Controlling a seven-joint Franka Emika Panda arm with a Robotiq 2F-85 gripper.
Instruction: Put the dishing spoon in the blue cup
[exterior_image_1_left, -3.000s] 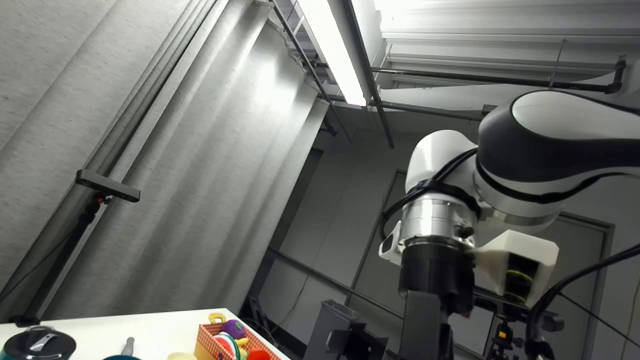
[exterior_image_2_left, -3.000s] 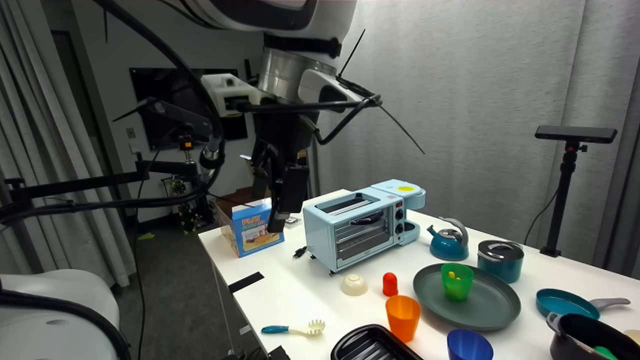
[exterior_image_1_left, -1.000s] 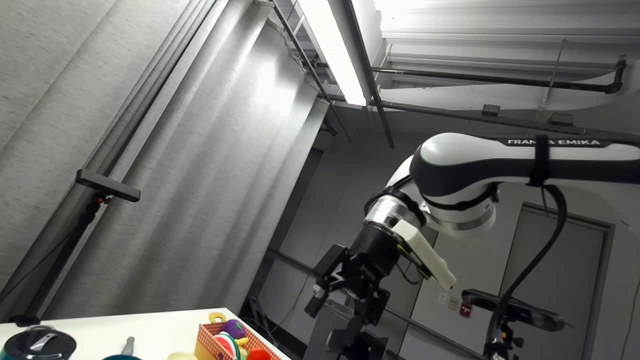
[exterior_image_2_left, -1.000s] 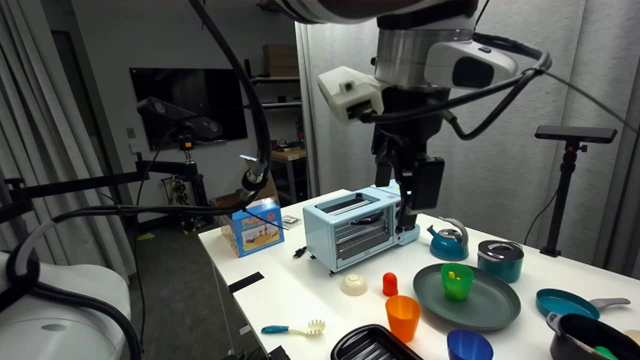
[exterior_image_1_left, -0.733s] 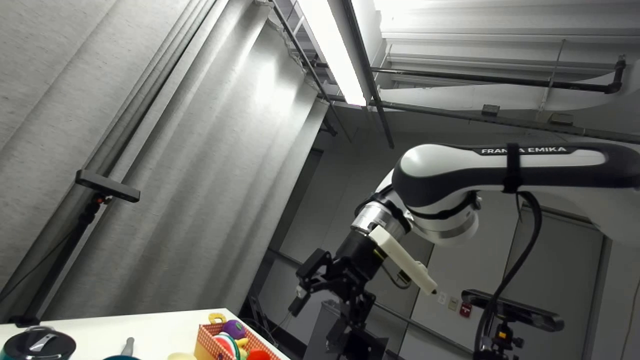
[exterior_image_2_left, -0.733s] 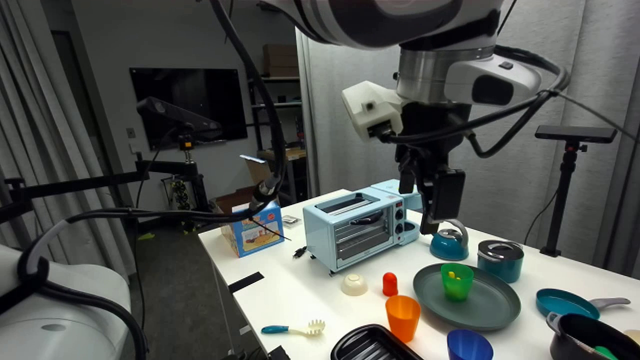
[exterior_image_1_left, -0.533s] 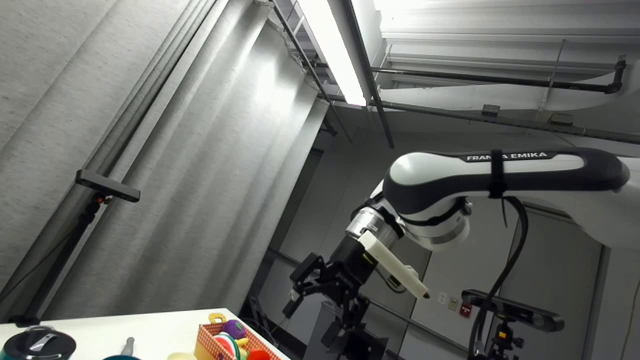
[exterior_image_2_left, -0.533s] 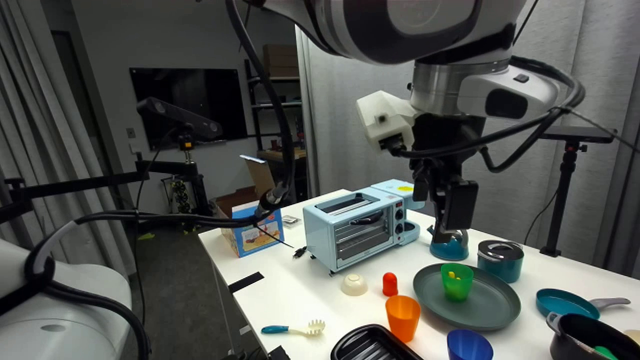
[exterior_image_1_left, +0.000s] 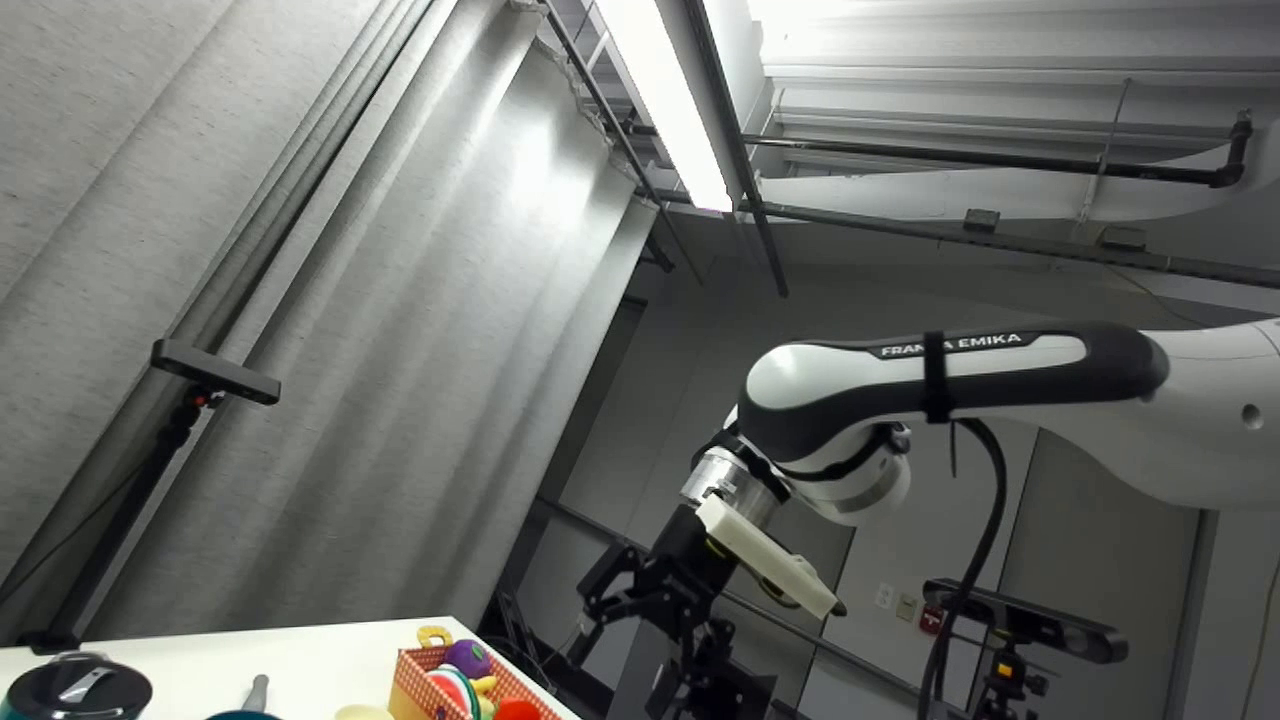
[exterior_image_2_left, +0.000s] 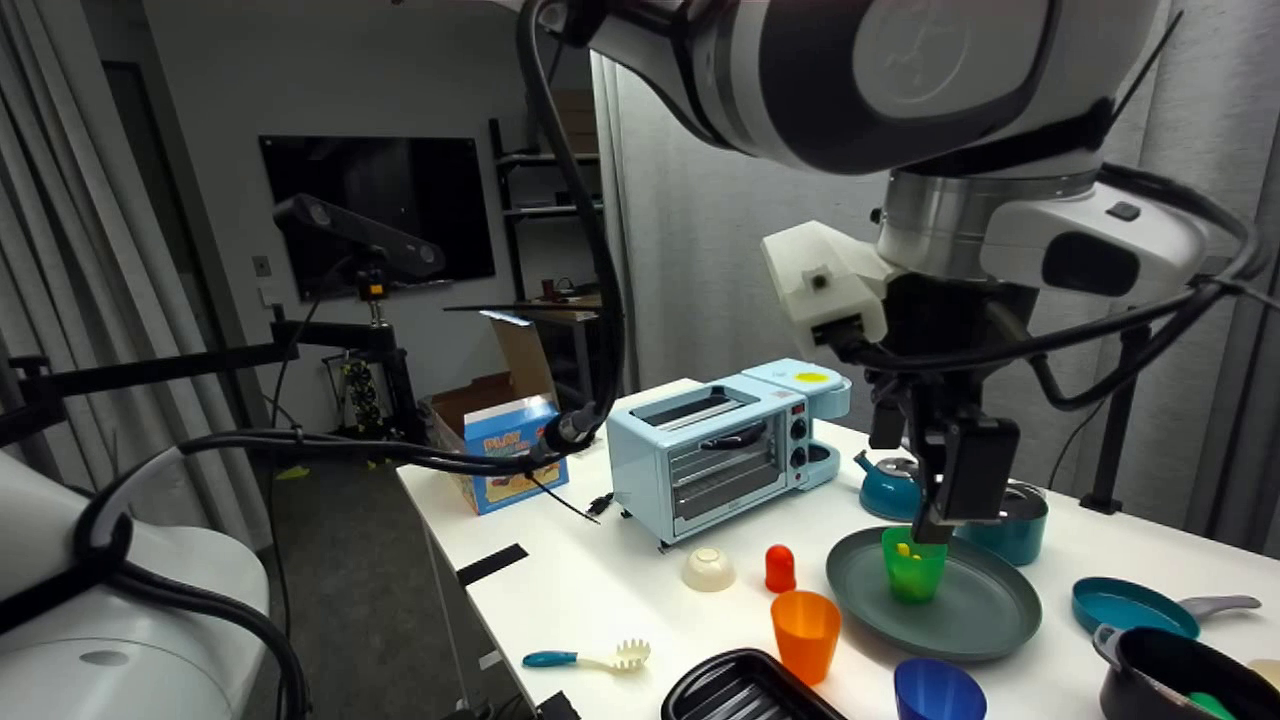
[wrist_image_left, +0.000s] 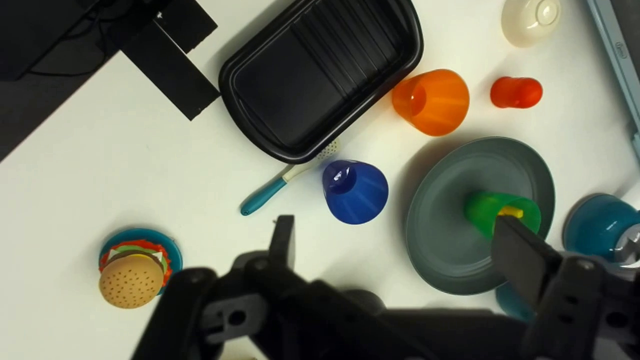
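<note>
On the desk (wrist_image_left: 200, 165), per the wrist view, the slotted spoon (wrist_image_left: 277, 187) has its head between the baking tray (wrist_image_left: 280, 85) and the first cup (wrist_image_left: 365, 195), the plate (wrist_image_left: 442, 240) right of that cup bears a second cup (wrist_image_left: 485, 212), a third cup (wrist_image_left: 445, 102) stands beside the tray's right end, and a hamburger (wrist_image_left: 131, 282) sits on a dish (wrist_image_left: 142, 233), lower left.

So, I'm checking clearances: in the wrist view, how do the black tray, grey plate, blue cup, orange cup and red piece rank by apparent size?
1. Black tray, cut off at top
2. Grey plate
3. Blue cup and orange cup, too alike to rank
4. Red piece
</note>
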